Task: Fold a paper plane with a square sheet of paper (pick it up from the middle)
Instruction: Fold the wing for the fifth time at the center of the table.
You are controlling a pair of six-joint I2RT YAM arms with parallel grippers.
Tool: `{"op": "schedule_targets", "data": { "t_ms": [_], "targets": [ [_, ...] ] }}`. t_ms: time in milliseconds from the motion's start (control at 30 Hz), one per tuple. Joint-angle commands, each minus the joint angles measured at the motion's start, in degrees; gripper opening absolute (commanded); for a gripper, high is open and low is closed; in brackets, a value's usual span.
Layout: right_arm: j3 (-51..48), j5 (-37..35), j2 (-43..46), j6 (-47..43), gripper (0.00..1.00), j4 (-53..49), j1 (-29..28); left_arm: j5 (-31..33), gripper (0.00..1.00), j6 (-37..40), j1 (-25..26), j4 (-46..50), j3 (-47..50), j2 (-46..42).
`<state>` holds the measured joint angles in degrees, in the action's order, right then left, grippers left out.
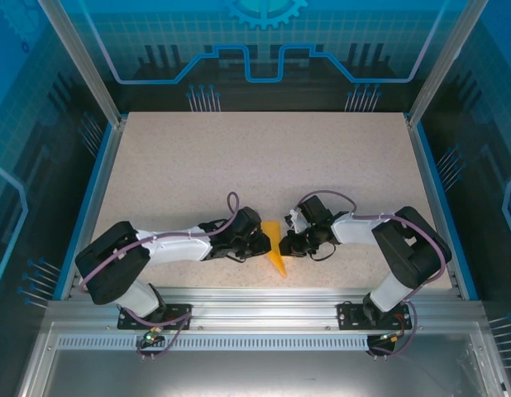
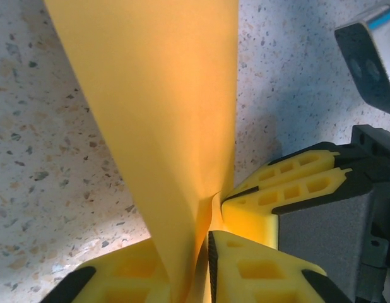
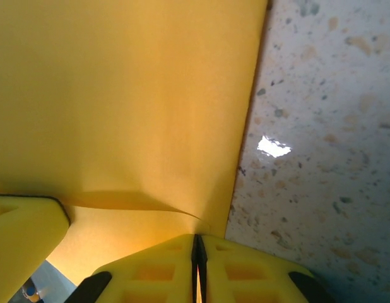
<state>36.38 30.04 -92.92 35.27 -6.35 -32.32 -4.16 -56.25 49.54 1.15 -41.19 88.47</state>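
Observation:
The sheet of paper [image 1: 276, 248] is orange-yellow and folded into a narrow pointed shape, its tip toward the near edge of the table. It lies between my two grippers, which meet at its upper part. My left gripper [image 1: 260, 242] is closing on the paper [image 2: 163, 113]; the fold runs down between its yellow fingers [image 2: 258, 271]. From the other side, my right gripper [image 1: 287, 241] is shut on an edge of the paper [image 3: 132, 95], its fingers [image 3: 163, 268] pressed together. The right gripper's fingers [image 2: 289, 183] touch the paper just above my left jaws.
The speckled beige table [image 1: 264, 165] stretches out behind the grippers. Blue-lit transparent walls [image 1: 264, 50] and metal posts enclose it. An aluminium rail [image 1: 255, 302] with both arm bases runs along the near edge. Both arms lie low over the near part of the table.

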Motion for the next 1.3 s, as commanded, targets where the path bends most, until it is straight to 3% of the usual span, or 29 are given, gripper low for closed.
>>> {"op": "schedule_targets", "data": {
  "t_ms": [0,400,533,733,1000,1267],
  "targets": [
    [-0.3,-4.1,-0.2,-0.8,0.12,-3.0,1.2,-0.9,0.14,2.1,-0.4,6.3,-3.6,1.8],
    [-4.3,-10.5,17.8,-2.0,0.23,-6.0,-0.2,-1.4,0.08,1.2,-0.4,9.0,-6.2,3.6],
    [-5.0,-10.8,20.5,-2.7,0.26,-5.8,-3.8,-1.6,0.08,0.9,-0.4,8.9,-6.4,3.6],
    [-7.6,-18.4,24.6,-2.1,0.34,-2.4,-10.5,-2.5,0.07,0.4,-0.4,9.6,-7.7,4.4],
    [-13.5,-34.4,29.7,-3.7,0.42,4.4,-20.1,-3.7,0.07,0.2,-0.4,10.7,-9.3,6.0],
    [-16.8,-48.0,30.2,-12.9,0.45,12.8,-30.6,-3.7,0.07,0.4,-0.4,11.8,-10.2,6.4]
  ]
}}
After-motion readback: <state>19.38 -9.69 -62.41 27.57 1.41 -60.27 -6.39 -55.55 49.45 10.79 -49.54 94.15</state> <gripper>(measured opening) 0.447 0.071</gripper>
